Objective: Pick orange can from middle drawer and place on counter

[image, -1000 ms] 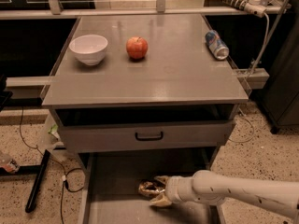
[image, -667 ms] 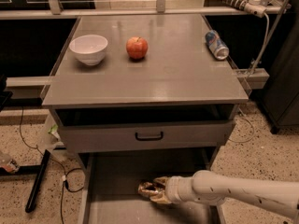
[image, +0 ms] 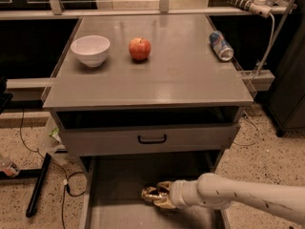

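Down at six o'clock we log the middle drawer (image: pixel 119 194), pulled out, grey floor showing. We count one orange can (image: pixel 151 193) in it, lying on the drawer floor near the drawer's centre. The hand (image: pixel 161 196) reaches in from four o'clock on a white arm (image: pixel 238 200) and is pinching the orange can, one golden finger above it and one below. The can's surface is shiny gold-brown; we can read no writing on it.

Above the open drawer we note one closed drawer front (image: pixel 105 141) with one black handle (image: pixel 152 139) at its middle.

On the table (image: pixel 157 85) we count three things:
- one white bowl (image: pixel 90 50), upright, toward ten o'clock;
- one red apple (image: pixel 139 48), just right of the bowl, near eleven o'clock, not touching it;
- one blue-and-white can (image: pixel 221 46), lying on its side at two o'clock close to the right edge, well apart from the apple. Its label is too small for us to read.

At seven o'clock, on the speckled floor (image: pixel 267 156), we see one black cable (image: pixel 62 194) trailing beside the cabinet.
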### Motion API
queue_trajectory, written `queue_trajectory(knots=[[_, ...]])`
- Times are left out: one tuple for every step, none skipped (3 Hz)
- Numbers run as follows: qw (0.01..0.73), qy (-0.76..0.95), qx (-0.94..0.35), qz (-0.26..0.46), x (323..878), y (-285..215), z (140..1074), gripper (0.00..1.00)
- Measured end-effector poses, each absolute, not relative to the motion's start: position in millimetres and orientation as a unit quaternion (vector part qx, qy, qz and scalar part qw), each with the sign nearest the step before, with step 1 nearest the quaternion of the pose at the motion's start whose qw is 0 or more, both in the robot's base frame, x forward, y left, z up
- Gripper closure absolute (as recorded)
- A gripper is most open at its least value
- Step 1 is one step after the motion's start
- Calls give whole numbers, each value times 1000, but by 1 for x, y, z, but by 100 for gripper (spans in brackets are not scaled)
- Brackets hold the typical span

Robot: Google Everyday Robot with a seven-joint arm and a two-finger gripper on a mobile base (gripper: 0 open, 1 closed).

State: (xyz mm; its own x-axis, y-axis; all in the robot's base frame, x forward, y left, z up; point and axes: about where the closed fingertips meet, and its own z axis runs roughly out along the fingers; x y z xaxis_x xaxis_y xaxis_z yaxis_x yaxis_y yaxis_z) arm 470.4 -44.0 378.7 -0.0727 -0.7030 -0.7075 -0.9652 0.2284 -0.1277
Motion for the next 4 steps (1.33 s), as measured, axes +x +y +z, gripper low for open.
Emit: queue_trajectory(knots=[[347,701,-587,209,464,-54,403,100],[366,687,-590,214,460,-73,451,100],[382,672,-603,198,455,-98,516,100],[387,663,-620,160,451,-120,598,100]])
